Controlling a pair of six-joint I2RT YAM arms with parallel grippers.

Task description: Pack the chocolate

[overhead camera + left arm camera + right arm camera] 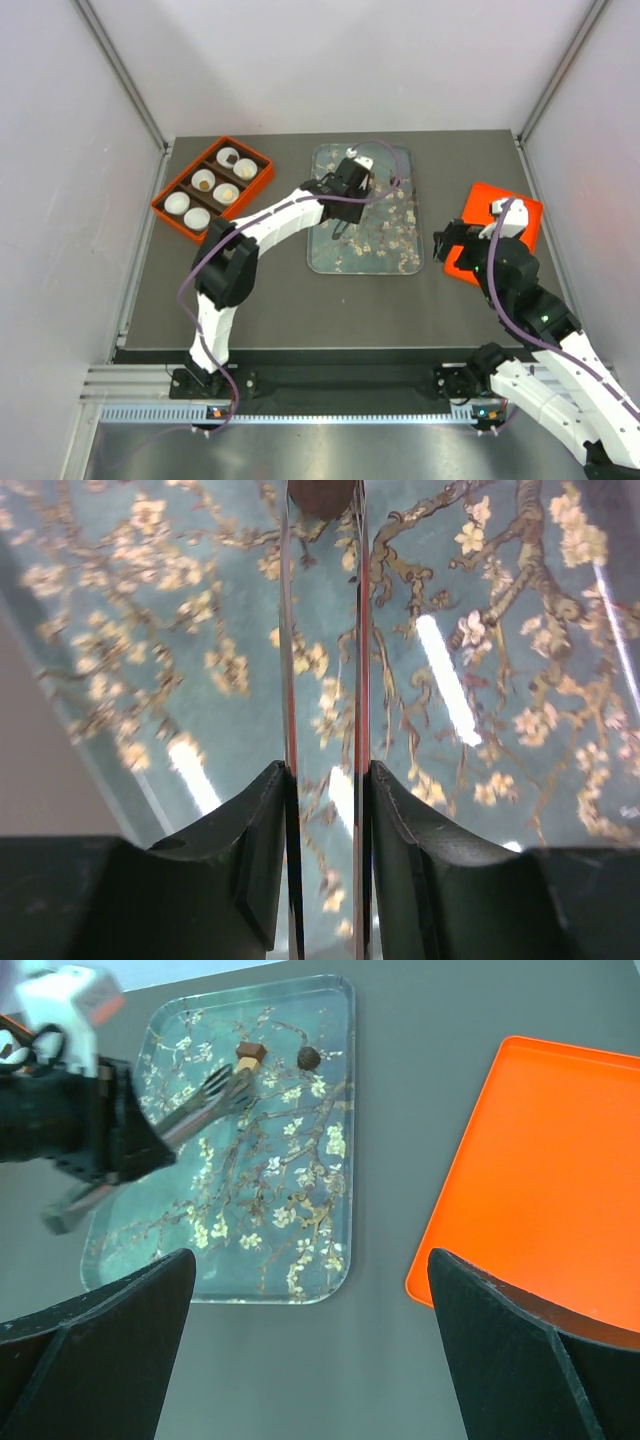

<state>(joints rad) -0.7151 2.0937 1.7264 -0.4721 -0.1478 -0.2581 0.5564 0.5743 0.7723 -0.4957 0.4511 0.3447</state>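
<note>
Left pincer (328, 775) is clamped on tongs (357, 680); right pincer (310, 1260) is spread wide, empty. Chocolate (320, 495) is seen between the tips. If pinched off-centre, it could be shot across the glossy tray (500, 730).

I see teal blossom-print glassy tray (480, 730) v. glossy, thin metal tongs (288, 660) shiny, dark grey tabletop (390, 1110) matt, flat orange plastic lid (540, 1160) smooth, small dark-brown round chocolate (308, 1057) dull.

Even overhead light glares in bright streaks off the softly blurred tray (150, 660).
</note>
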